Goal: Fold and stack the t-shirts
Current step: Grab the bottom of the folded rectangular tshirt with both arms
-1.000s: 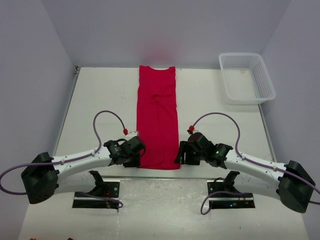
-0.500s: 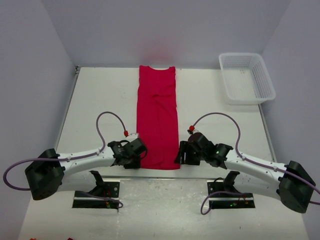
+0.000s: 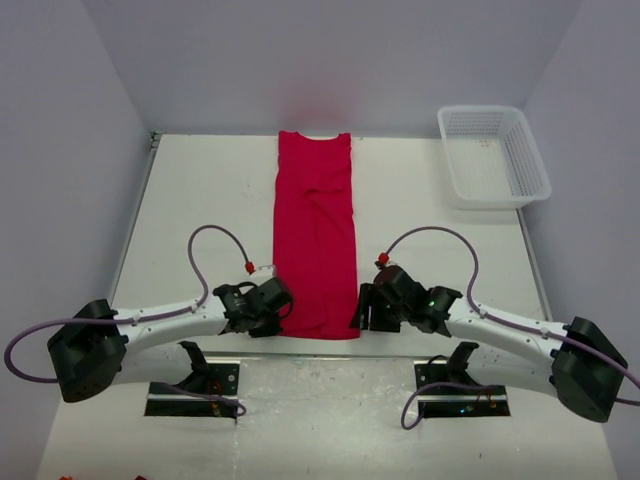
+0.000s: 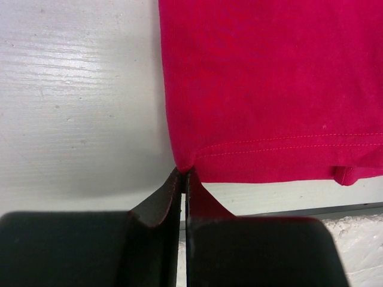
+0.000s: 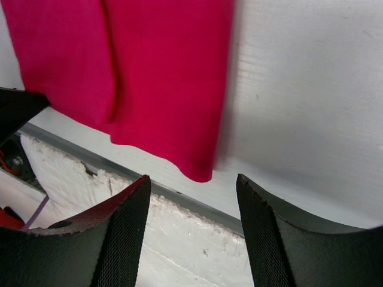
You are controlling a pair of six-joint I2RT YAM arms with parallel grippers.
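A bright red t-shirt point(image 3: 315, 235) lies folded into a long narrow strip down the middle of the table, collar at the far end. My left gripper point(image 3: 277, 310) is shut on its near left hem corner point(image 4: 183, 164), pinching the cloth between the fingertips. My right gripper point(image 3: 362, 312) is open just beside the near right hem corner point(image 5: 200, 170), which lies just beyond the fingertips point(image 5: 128, 215) without touching them.
A white mesh basket point(image 3: 493, 155) stands at the far right of the table. The table's near edge point(image 5: 173, 194) runs just under both grippers. Grey walls close in the left, right and back.
My left gripper has lowered a little and shut, and sits at the hem corner. The right arm has barely moved.
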